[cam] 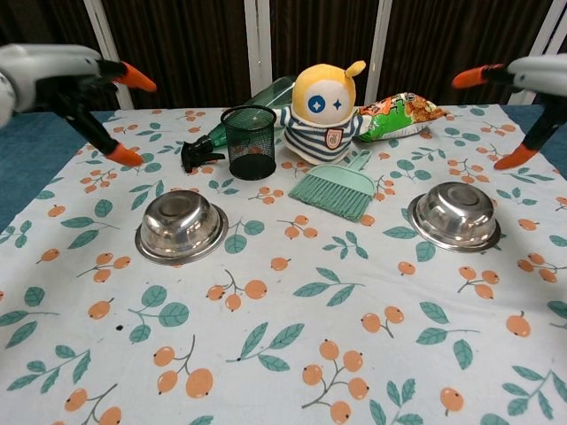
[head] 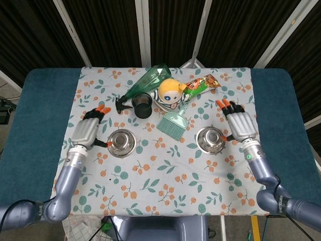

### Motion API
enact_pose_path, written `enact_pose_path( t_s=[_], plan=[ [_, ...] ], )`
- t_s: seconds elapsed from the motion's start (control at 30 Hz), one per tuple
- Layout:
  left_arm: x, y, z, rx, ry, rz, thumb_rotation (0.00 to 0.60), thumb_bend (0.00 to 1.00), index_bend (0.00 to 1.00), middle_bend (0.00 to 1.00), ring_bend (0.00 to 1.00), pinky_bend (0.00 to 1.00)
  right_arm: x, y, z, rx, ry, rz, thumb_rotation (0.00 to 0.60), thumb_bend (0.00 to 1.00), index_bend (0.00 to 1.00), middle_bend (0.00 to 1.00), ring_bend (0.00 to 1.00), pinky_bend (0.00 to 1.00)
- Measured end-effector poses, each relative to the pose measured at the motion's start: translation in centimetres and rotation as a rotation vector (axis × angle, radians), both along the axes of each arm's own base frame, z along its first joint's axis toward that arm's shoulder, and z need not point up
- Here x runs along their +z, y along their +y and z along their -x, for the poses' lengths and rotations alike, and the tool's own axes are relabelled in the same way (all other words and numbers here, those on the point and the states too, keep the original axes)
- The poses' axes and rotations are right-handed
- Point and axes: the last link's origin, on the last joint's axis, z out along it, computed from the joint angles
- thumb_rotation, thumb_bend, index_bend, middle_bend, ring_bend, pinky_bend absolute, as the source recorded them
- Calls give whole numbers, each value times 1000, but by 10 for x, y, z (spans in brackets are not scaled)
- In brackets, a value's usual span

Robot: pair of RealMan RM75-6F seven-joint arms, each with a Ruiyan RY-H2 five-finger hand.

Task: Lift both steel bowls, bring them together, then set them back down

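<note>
Steel bowls sit rim-down on the floral surface (head: 165, 170), the left bowl (head: 122, 142) and right bowl (head: 210, 139) well apart, each beside an empty hand with fingers spread: left hand (head: 86, 131) and right hand (head: 242, 125) raised clear of them.

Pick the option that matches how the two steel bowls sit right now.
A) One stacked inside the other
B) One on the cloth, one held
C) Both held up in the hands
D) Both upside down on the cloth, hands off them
D: the left steel bowl and right steel bowl both rest dome-up on the tablecloth, while the left hand and right hand are open and clear of them.
</note>
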Motion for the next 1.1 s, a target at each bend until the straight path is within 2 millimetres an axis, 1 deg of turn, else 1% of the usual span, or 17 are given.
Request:
enact_pose_path(
  t_s=[0.03, 0.1, 0.13, 0.2, 0.23, 0.3, 0.33, 0.4, 0.43, 0.6, 0.63, 0.73, 0.83, 0.93, 1.1],
  plan=[
    [13, -4, 8, -15, 40, -37, 600, 55, 141, 0, 0, 50, 12, -1, 6, -14, -32, 38, 600, 35, 68, 0, 55, 126],
    [31, -13, 21, -33, 100, -88, 600, 55, 141, 0, 0, 50, 30, -2, 17, -31, -76, 87, 600, 35, 69, 0, 55, 126],
    [43, -21, 32, -37, 139, -117, 600, 54, 142, 0, 0, 50, 41, -1, 24, -39, -100, 116, 600, 35, 69, 0, 55, 126],
    [59, -35, 50, -32, 189, -151, 600, 54, 144, 0, 0, 50, 58, 2, 36, -46, -132, 152, 600, 35, 69, 0, 55, 126],
    [70, -46, 63, -23, 217, -169, 600, 54, 145, 0, 0, 50, 68, 7, 45, -51, -152, 171, 600, 35, 69, 0, 55, 126],
    [83, -65, 81, -6, 249, -182, 600, 54, 145, 0, 0, 50, 80, 16, 56, -55, -187, 186, 600, 36, 69, 0, 55, 126],
    [89, -82, 94, 5, 256, -183, 600, 54, 145, 0, 0, 50, 86, 24, 63, -54, -210, 190, 600, 35, 69, 0, 55, 126],
    [94, -98, 103, 11, 250, -185, 600, 54, 145, 0, 0, 50, 93, 39, 73, -47, -244, 188, 600, 35, 72, 0, 55, 119],
    [98, -109, 109, 11, 239, -192, 600, 54, 145, 0, 0, 50, 97, 51, 78, -35, -262, 186, 600, 35, 75, 0, 55, 116],
    [106, -152, 127, -12, 211, -210, 600, 55, 145, 0, 0, 50, 102, 101, 88, 42, -256, 176, 600, 36, 84, 0, 55, 112],
    [106, -160, 130, -14, 211, -209, 600, 55, 145, 0, 0, 50, 102, 117, 90, 61, -244, 163, 600, 35, 85, 0, 55, 112],
    [109, -185, 136, -18, 210, -214, 600, 55, 146, 0, 0, 50, 101, 155, 91, 74, -225, 119, 600, 35, 93, 0, 55, 112],
    [109, -201, 138, -26, 195, -235, 600, 54, 148, 0, 0, 43, 101, 178, 88, 87, -207, 109, 600, 36, 101, 0, 55, 112],
    [108, -217, 140, -29, 171, -249, 600, 54, 149, 0, 0, 37, 97, 195, 83, 112, -171, 83, 600, 36, 102, 0, 55, 112],
    [103, -229, 143, -21, 159, -262, 600, 55, 150, 0, 0, 37, 96, 215, 77, 128, -111, 99, 600, 35, 105, 0, 55, 112]
  ],
)
